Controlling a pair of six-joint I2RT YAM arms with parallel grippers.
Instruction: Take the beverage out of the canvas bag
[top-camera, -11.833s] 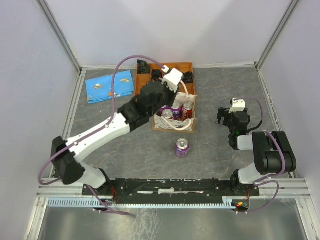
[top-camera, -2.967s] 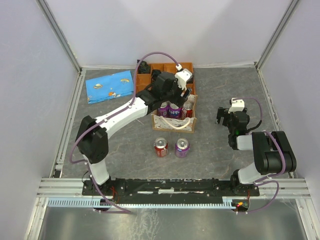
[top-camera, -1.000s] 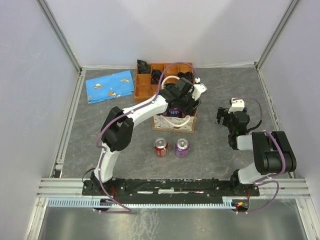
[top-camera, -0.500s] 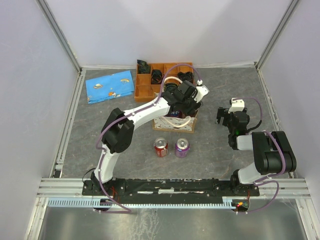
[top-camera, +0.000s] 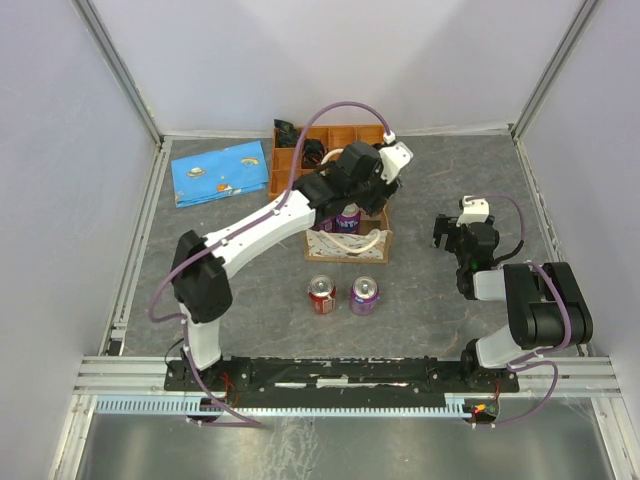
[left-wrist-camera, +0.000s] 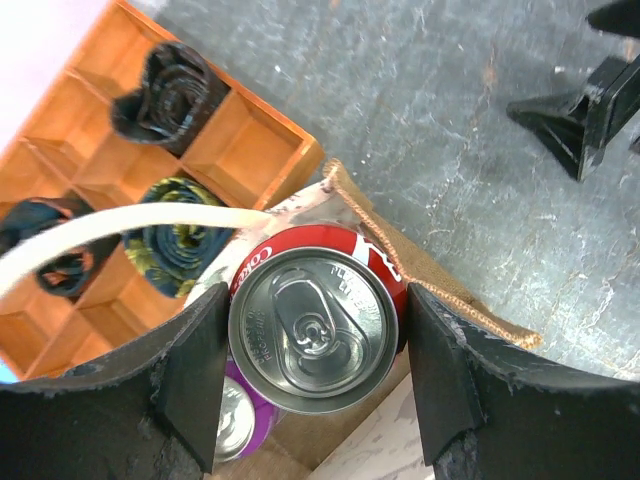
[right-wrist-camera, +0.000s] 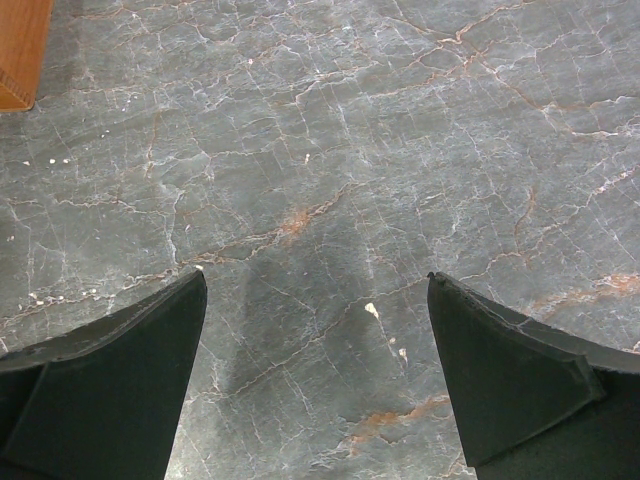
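Note:
A red beverage can (left-wrist-camera: 312, 318) sits between the black fingers of my left gripper (left-wrist-camera: 318, 372), which is shut on it. The can hangs over the far right corner of the cream canvas bag (left-wrist-camera: 446, 290); I cannot tell whether its base is above the rim. A purple can (left-wrist-camera: 226, 428) stands lower inside the bag, and a white handle (left-wrist-camera: 120, 226) arcs past on the left. From above, my left gripper (top-camera: 372, 180) is over the back of the canvas bag (top-camera: 346, 243). My right gripper (right-wrist-camera: 318, 372) is open over bare table.
A red can (top-camera: 321, 294) and a purple can (top-camera: 364, 293) stand on the table in front of the bag. An orange wooden tray (top-camera: 300, 158) with dark rolled items sits just behind it. A blue packet (top-camera: 220, 172) lies at the back left.
My left gripper is lower and a little further right than before, with the red can in it, coming up from inside the bag. The right arm has not moved.

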